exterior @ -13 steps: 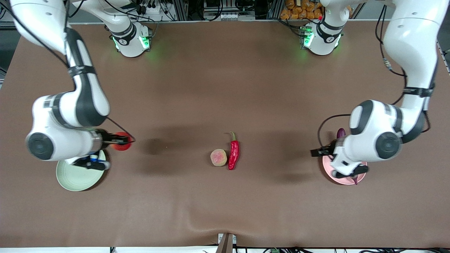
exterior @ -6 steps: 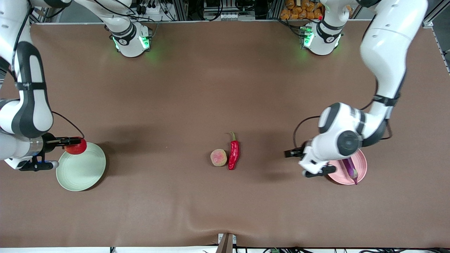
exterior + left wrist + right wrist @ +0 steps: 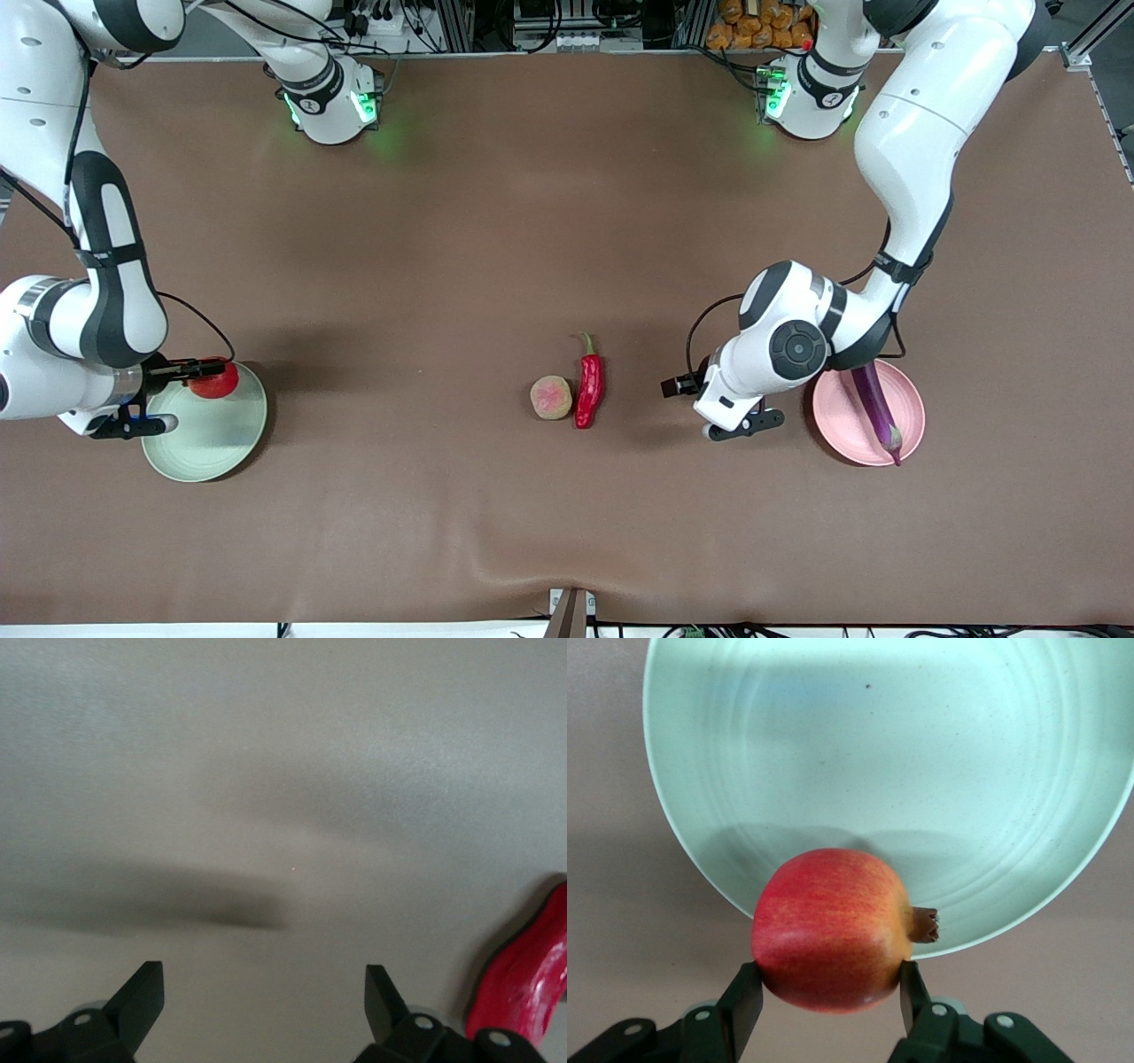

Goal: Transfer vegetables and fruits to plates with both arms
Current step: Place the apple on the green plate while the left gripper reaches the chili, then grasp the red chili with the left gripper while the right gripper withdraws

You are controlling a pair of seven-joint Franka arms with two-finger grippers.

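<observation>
Red apple-like fruit (image 3: 831,928), glossy with a small nub, clamped in my right gripper (image 3: 831,997) over the green plate (image 3: 992,797); my left gripper (image 3: 264,992) gapes empty.

Even overhead light, soft arm shadows on table (image 3: 496,221); left wrist view reasonably sharp; right wrist sharp.
</observation>
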